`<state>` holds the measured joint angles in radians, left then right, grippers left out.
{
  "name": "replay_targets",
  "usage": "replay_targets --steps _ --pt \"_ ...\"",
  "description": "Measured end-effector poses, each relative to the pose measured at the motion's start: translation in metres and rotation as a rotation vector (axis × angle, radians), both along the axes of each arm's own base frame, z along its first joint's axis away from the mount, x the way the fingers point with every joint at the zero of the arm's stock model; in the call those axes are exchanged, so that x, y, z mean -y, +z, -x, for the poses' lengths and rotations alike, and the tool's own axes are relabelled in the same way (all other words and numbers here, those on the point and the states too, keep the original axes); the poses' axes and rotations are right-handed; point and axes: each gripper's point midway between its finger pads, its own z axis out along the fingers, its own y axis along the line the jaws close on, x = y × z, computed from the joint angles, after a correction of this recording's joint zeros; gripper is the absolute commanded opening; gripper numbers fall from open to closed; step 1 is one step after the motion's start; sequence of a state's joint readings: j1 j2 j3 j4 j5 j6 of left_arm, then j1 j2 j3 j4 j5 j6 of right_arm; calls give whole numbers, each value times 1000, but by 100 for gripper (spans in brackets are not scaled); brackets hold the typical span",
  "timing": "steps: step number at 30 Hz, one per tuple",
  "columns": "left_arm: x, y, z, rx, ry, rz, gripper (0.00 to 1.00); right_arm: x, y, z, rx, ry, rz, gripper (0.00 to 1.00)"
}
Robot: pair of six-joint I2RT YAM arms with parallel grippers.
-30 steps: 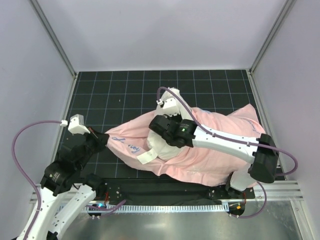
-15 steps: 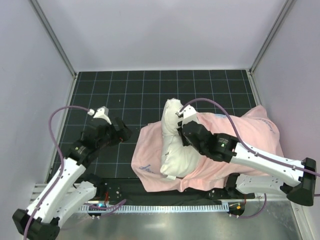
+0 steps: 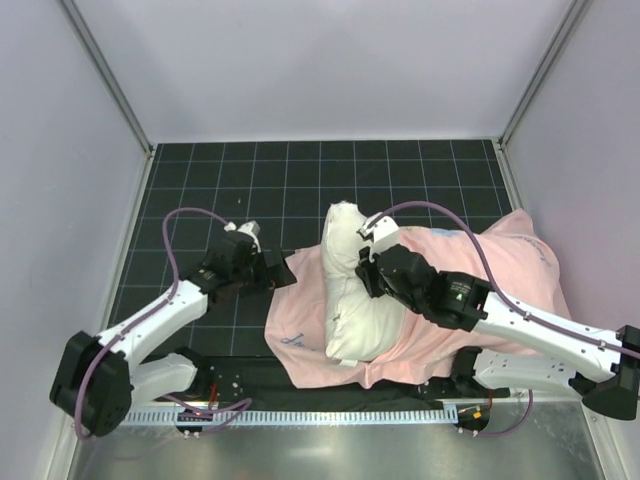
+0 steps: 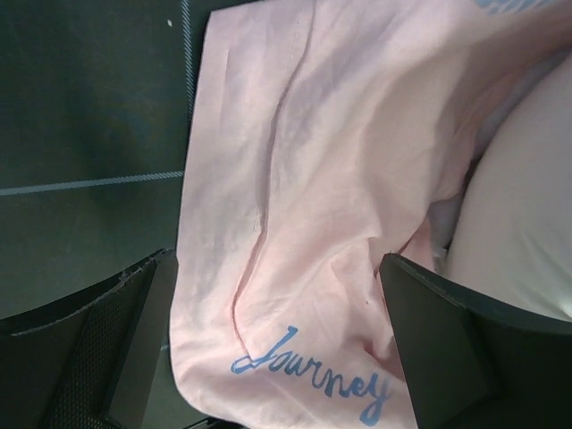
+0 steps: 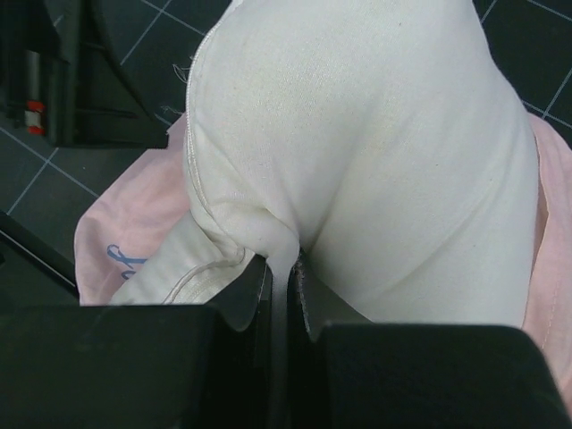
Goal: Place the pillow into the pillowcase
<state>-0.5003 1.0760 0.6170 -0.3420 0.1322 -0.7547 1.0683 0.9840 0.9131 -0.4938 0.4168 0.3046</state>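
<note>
Moved: left gripper let go, swung in from the left edge, jaws wide apart over pillowcase hem | right gripper clamped on a pinch of pillow | pillow partly wrapped, toward the table's near edge, right of middle | risk: the unheld pillowcase may drag along with the pillow

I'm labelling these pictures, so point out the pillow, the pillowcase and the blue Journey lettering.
pillow (image 3: pixel 350 318): top view, its plump white middle.
pillowcase (image 4: pixel 268 170): left wrist view, its creased pink fabric.
Journey lettering (image 4: pixel 308 375): left wrist view, middle of the blue script.
</note>
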Motion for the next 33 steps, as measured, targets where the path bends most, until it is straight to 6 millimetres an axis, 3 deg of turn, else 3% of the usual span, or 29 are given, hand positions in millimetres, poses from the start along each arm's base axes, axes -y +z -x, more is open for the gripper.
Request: replay_targets --steps 10,13,16,17,18,19,21,23,26,28,30,33 --pt "24 -60 -6 -126 -34 -130 90 2 13 7 7 26 -53 4" --pt "41 -59 -23 -97 -32 -107 84 2 15 9 4 32 -60 4" --pt "62 -60 -36 -71 -44 -73 68 2 16 10 1 36 -69 4" --pt "69 -59 -40 -59 -51 -57 50 3 17 11 1 37 -73 4" --pt "77 -60 -43 -55 -58 -46 42 3 18 11 1 38 -78 4" --pt "82 -63 -44 -53 -69 -42 24 4 20 12 3 38 -84 4" --pt "95 -68 -43 -55 -93 -26 3 6 23 13 6 37 -96 4" --pt "100 -70 -38 -62 -115 -20 0 8 24 15 4 34 -100 4" --pt "102 -62 -37 -44 -125 -12 0 9 21 16 -7 30 -96 4" --pt "99 -46 -40 -13 -116 1 0 8 17 16 -21 29 -89 4" --pt "94 -22 -44 34 -106 28 0 5 13 16 -34 32 -77 4" --pt "79 30 -53 133 -67 102 0 2 11 16 -55 39 -51 4"
